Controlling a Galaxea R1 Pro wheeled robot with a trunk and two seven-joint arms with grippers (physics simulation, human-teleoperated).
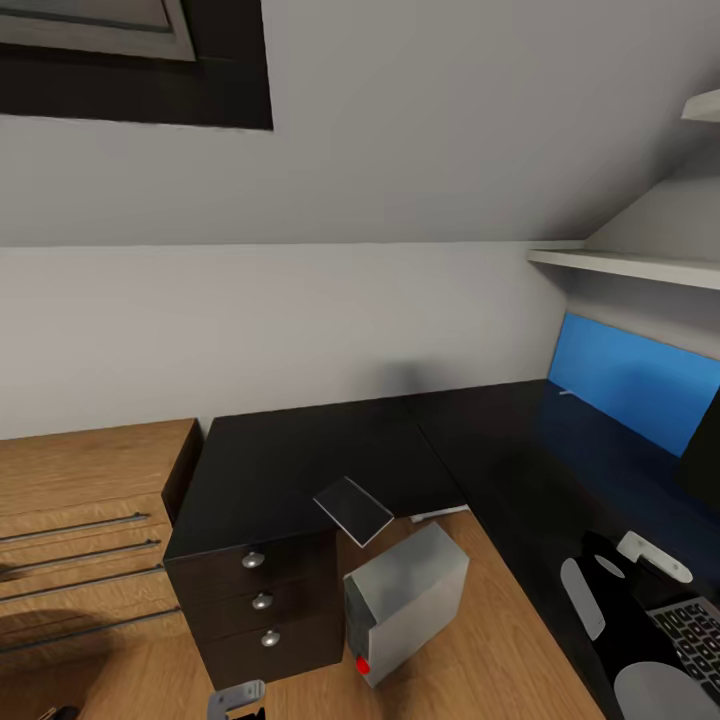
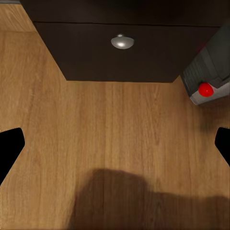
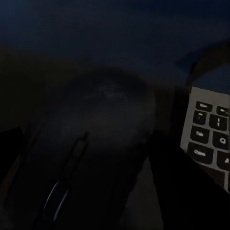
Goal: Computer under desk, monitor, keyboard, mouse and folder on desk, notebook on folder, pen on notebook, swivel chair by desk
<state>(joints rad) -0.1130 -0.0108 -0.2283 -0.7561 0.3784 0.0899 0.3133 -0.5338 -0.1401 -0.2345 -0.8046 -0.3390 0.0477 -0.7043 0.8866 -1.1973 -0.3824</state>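
The right gripper (image 3: 91, 158), fingers spread, is straddling the mouse (image 3: 96, 143), which is lying just beside the keyboard (image 3: 211, 139).

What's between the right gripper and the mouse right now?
Nothing visible. In the right wrist view the mouse sits directly ahead on the dark desk, with the keyboard beside it, off to one side.

Computer (image 1: 405, 600) on floor right of drawer unit (image 1: 255, 605), notebook (image 1: 353, 510) on desk (image 1: 300, 460)

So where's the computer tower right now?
In the head view the computer sits tilted on the wooden floor, right beside the desk's drawer unit, below the notebook.
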